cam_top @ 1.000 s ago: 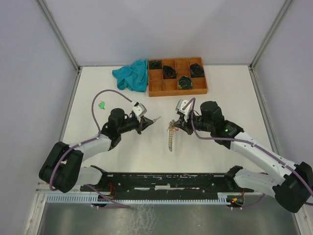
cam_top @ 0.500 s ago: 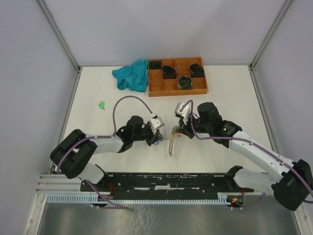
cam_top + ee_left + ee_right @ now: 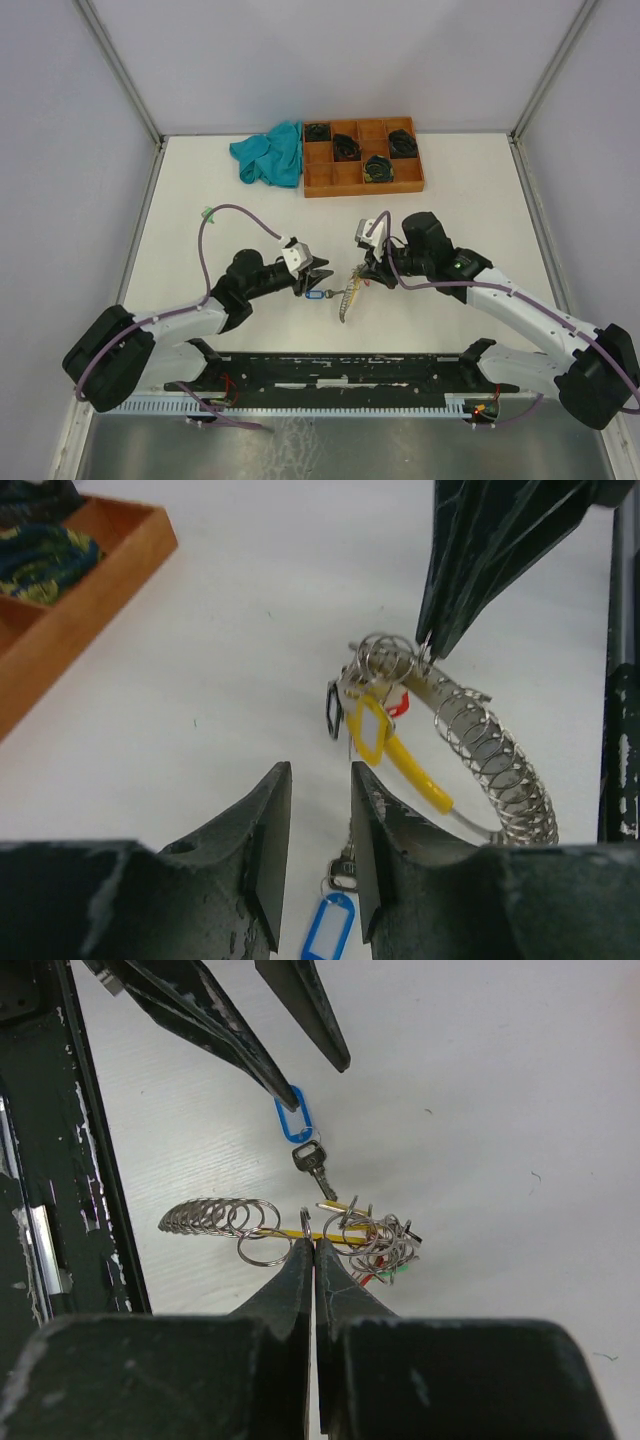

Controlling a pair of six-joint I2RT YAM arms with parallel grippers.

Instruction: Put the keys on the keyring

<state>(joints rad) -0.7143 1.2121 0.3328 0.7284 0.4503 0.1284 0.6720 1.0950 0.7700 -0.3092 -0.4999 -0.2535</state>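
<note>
The keyring (image 3: 255, 1230), a silvery loop with a yellow segment (image 3: 415, 770), hangs from my right gripper over the white table and carries several small split rings plus yellow, red and green tags. My right gripper (image 3: 314, 1242) is shut on a silvery wire ring; it also shows in the top view (image 3: 362, 279). A blue-tagged key (image 3: 300, 1135) lies flat beside the keyring, its blade tip pointing at it; it also shows in the top view (image 3: 314, 294). My left gripper (image 3: 320, 775) is open and empty just above that key (image 3: 332, 920). A green-tagged key (image 3: 206, 212) lies far left.
An orange-brown tray (image 3: 335, 180) with black coiled bundles stands at the back, and its corner shows in the left wrist view (image 3: 100, 580). A teal cloth (image 3: 270, 155) lies to its left. The black rail (image 3: 330, 365) runs along the near edge.
My left gripper swung down and right towards the keyring, then opened; the blue-tagged key now lies on the table beside the ring. The right gripper kept its hold on the keyring.
</note>
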